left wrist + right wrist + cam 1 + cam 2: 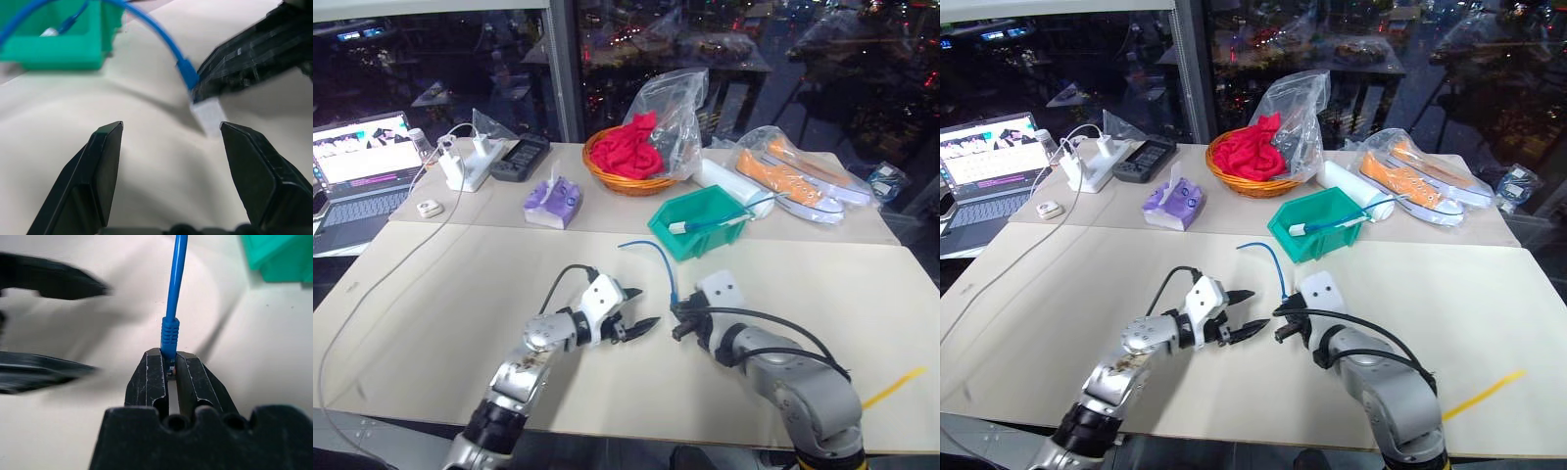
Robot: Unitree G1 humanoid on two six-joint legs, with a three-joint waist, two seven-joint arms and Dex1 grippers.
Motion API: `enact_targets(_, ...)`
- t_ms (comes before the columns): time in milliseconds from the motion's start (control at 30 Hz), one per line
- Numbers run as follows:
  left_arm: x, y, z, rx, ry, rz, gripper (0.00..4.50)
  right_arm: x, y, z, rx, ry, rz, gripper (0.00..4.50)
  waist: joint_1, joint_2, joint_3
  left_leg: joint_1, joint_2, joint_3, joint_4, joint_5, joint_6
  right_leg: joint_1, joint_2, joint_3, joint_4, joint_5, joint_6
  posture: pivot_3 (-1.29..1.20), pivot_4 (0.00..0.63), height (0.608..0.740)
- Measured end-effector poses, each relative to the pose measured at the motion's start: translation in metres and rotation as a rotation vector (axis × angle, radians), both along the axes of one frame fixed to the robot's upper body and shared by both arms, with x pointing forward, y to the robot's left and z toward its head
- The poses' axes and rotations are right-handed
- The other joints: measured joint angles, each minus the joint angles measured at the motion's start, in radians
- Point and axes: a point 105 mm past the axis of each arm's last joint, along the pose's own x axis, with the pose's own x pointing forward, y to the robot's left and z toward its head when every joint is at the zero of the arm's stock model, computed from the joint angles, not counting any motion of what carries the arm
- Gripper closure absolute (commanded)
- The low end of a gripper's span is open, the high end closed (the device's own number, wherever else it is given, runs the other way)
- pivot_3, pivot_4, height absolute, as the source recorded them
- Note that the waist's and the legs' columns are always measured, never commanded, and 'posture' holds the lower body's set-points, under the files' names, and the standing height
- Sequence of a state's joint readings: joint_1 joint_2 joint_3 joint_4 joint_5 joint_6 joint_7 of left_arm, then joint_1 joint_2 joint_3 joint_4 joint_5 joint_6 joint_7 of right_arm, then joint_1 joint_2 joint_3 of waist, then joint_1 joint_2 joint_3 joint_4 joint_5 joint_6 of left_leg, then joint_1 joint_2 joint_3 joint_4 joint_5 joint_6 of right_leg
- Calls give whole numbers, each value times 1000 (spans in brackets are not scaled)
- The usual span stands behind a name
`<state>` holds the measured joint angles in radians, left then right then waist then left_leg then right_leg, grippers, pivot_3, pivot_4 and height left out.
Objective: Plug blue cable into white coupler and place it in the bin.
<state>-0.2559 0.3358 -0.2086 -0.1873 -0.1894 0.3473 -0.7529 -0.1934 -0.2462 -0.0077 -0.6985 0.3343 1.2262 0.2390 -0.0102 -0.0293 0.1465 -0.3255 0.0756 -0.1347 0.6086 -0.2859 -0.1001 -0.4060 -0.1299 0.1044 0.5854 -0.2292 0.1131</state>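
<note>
Above the desk (431,294), the right gripper (168,369) pinches the light, floppy blue cable (661,262) by its stiff plug near the bin (700,220); the left gripper (638,307) gapes empty.

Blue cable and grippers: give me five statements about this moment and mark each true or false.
1. The right gripper is shut on the blue cable near its plug end. True.
2. The left gripper is clamped on the cable too. False: its fingers stand apart with nothing between them, beside the right gripper.
3. A small white block, apparently the coupler, sits at the cable end just past the right gripper's fingers. True.
4. The cable's held end already lies in the green bin. False: it is held over the table, in front of the bin.
5. The wicker basket holds orange shoes. False: it holds red cloth; the shoes lie bagged further right.
</note>
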Motion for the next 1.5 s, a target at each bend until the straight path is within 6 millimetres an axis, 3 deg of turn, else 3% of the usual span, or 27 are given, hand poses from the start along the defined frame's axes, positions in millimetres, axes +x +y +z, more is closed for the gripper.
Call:
enact_targets(100, -2, 3, 6, -20, 5, 23, 1099, 0, -4, 9, 174, 38, 0, 4500, -2, 2, 5, -9, 0, -1, 2, 1, -3, -7, 0, 0, 0, 3, -4, 0, 150, 728)
enact_targets(167, -3, 3, 5, -35, 30, 38, 1099, 3, -3, 32, 311, 10, 45, 4500, -8, 7, 14, -19, 0, -1, 2, 10, -17, -19, 0, 0, 2, 5, -5, 0, 150, 728)
enact_targets(300, -3, 2, 6, -45, 33, 51, 1099, 15, -1, 73, 470, -87, 94, 4500, -17, 13, 21, -20, 0, -1, 2, 10, -18, -22, 0, 0, 7, 5, -6, 0, 150, 728)
enact_targets(433, -3, 2, 6, -49, 37, 65, 1099, 26, 4, 110, 580, -162, 140, 4500, -27, 15, 23, -21, 0, -1, 2, 10, -18, -22, 0, 0, 7, 5, -5, 0, 150, 728)
enact_targets(567, -2, 2, 6, -51, 38, 73, 1099, 52, 5, 139, 629, -212, 97, 4500, -36, 17, 25, -23, 0, -2, 3, 11, -18, -22, 0, 0, 8, 5, -5, 0, 150, 728)
enact_targets(600, -2, 2, 6, -53, 37, 73, 1099, 55, 3, 143, 635, -226, 84, 4500, -36, 17, 25, -22, 0, -2, 3, 11, -18, -22, 0, -2, 8, 5, -5, 0, 150, 728)
enact_targets(733, -3, -1, 7, -60, 35, 75, 1099, 107, -9, 154, 641, -230, -84, 4500, -47, 19, 26, -25, 0, -2, 5, 11, -18, -23, 0, -3, 8, 6, -6, 0, 150, 728)
enact_targets(800, -3, -2, 7, -61, 35, 76, 1099, 123, -13, 157, 632, -225, -132, 4500, -53, 19, 26, -25, 0, -2, 4, 11, -18, -23, 0, -4, 8, 6, -6, 0, 150, 728)
enact_targets(967, -2, -1, 8, -64, 28, 86, 1099, 151, -10, 122, 561, -112, -222, 4500, -62, 19, 26, -27, 0, -2, 5, 11, -18, -23, 0, -5, 9, 6, -6, 0, 150, 728)
enact_targets(1033, -2, -1, 8, -64, 26, 89, 1054, 156, -9, 107, 530, -63, -252, 3533, -63, 22, 27, -27, 0, -2, 5, 11, -18, -23, 0, -6, 9, 6, -6, 0, 150, 728)
enact_targets(1067, -2, -1, 8, -64, 26, 90, 1054, 157, -9, 103, 519, -56, -259, 3436, -63, 22, 28, -27, 0, -2, 5, 11, -18, -23, 0, -6, 9, 6, -6, 0, 150, 728)
enact_targets(1267, -1, 0, 9, -65, 22, 97, 1054, 160, -15, 111, 521, -107, -282, 1368, -63, 23, 28, -28, 0, -2, 5, 11, -18, -23, 0, -6, 9, 6, -6, 0, 150, 728)
enact_targets(1367, 0, 2, 9, -65, 18, 106, 1054, 154, -22, 137, 567, -190, -257, 1368, -62, 25, 29, -28, 0, -2, 6, 11, -18, -23, 0, -6, 9, 6, -6, 0, 150, 728)
enact_targets(1500, 5, 12, 14, -64, -3, 151, 1054, 130, -34, 182, 569, -342, -173, 1368, -61, 25, 29, -28, 0, -2, 6, 11, -18, -22, 0, -6, 9, 6, -6, 0, 150, 728)
